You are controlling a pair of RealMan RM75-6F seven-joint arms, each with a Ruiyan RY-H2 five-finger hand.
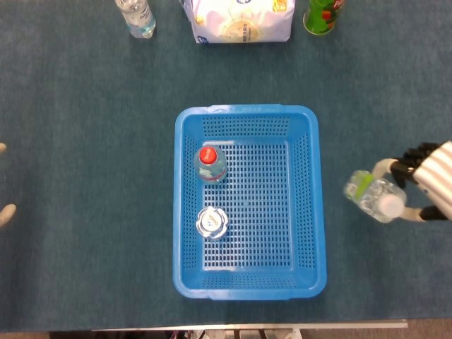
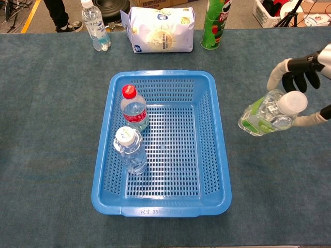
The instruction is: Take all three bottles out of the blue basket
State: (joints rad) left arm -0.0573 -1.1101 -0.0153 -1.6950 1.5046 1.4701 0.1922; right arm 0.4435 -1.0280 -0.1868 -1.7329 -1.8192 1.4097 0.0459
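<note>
Blue basket (image 2: pixel 160 210) front rim: small moulded text, starts "尺寸 35", rest too small to read. Green can (image 2: pixel 213 23): "Pringles". White bag (image 2: pixel 160 28), bottle labels: print unreadable.

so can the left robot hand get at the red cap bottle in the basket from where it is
Probably yes. The left robot hand holds nothing at the table's left edge, and the red cap bottle stands upright by the blue basket's left wall, top uncovered; only that low wall lies between.
</note>
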